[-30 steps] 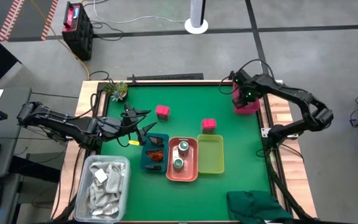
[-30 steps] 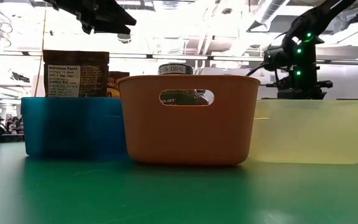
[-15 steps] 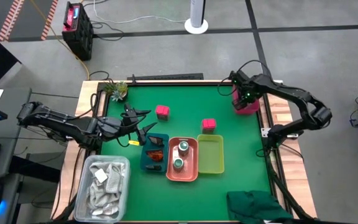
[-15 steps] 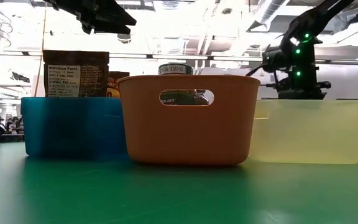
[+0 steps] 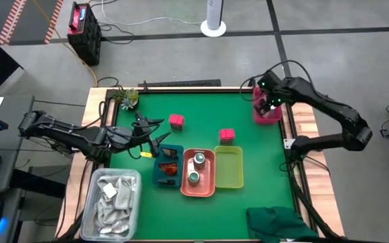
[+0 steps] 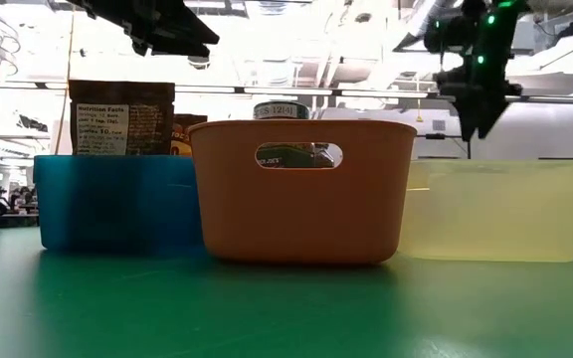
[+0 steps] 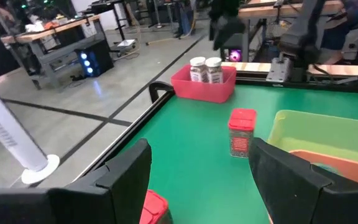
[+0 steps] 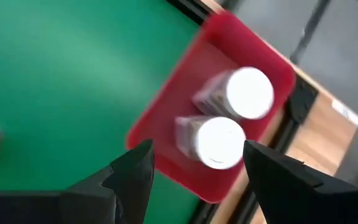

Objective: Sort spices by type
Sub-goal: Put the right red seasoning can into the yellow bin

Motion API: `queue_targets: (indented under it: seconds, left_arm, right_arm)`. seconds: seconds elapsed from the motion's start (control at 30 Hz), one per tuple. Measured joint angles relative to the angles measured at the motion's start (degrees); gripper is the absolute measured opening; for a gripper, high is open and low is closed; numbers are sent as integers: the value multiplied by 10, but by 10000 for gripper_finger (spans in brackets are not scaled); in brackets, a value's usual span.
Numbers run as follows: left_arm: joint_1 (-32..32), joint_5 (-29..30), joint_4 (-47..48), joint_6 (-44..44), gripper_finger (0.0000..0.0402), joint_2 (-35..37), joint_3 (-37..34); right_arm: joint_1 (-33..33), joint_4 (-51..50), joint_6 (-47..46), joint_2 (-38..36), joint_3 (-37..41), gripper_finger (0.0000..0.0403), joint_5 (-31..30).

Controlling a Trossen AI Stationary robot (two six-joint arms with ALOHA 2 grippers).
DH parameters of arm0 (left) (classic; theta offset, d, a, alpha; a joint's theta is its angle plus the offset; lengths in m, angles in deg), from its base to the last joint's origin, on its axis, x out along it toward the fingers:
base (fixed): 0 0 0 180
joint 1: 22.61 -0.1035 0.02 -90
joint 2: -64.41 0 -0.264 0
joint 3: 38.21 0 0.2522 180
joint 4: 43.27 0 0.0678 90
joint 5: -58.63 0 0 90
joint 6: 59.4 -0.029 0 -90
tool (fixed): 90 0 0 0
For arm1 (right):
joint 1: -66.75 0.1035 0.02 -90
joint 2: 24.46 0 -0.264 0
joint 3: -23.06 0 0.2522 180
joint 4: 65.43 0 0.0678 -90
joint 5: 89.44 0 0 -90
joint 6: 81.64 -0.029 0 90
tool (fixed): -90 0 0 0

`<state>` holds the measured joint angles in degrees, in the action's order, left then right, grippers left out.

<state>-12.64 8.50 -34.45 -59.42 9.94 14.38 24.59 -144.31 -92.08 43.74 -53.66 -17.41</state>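
A: Starting at the left, we log the left gripper (image 5: pixel 155 134) hovering with its jaws spread and nothing between them. Just past its fingertips sits the blue tray (image 5: pixel 159 177) holding the dark packets (image 5: pixel 169 153). Ahead of it and to one side is one pink-lidded jar (image 5: pixel 175 121); the other pink-lidded jar (image 5: pixel 227 136) stands farther off, just behind the yellow-green tray (image 5: pixel 229 181).

B: Agreed. In between, the orange tray (image 5: pixel 198 190) holds two green-lidded jars (image 5: pixel 196 169). Moving right, we note the right gripper (image 5: pixel 267 102) raised over the red tray (image 8: pixel 166 124), fingers parted and empty. Directly beneath it two white-lidded jars (image 8: pixel 229 118) stand upright, touching each other.

A: So we judge that white-lidded type as sorted. What do we take as the step in hand?

B: The pink-lidded pair looks unsorted, both on bare green mat, and the yellow-green tray appears empty. We read the right arm as clear of its drop and free for the next jar.

A: The next move, as we judge it: bring open fingers down around a pink-lidded jar, close on its body below the lid, and keep it upright. The nearer one to the right gripper is beside the yellow-green tray.
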Motion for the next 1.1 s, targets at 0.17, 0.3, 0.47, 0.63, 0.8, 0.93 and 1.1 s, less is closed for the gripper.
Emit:
queue_targets:
  seconds: [0.17, 0.3, 0.47, 0.63, 0.8, 0.93, 1.1]
  left_arm:
    - [-36, 0, -5, 15, 256, -11, -6]
    - [-70, 1, -27, 16, 256, -30, -6]
    - [-83, -8, -55, 2, 256, -43, -6]
    - [-83, -8, -51, -6, 256, -51, -7]
    - [-83, -8, -76, -31, 256, -50, -7]
    - [-83, -12, -85, -38, 256, -50, -7]
    - [-81, -22, -82, -37, 256, -50, -7]
  right_arm:
    - [78, 34, 36, -23, -6, 272, 5]
    - [163, 94, 77, -30, -5, 272, 61]
    - [279, 174, 167, 0, 20, 272, 70]
    - [333, 220, 211, 52, 15, 273, 92]
    - [345, 214, 222, 111, 5, 292, 111]
    - [341, 201, 230, 156, -9, 329, 111]
    - [329, 170, 230, 203, -42, 388, 115]
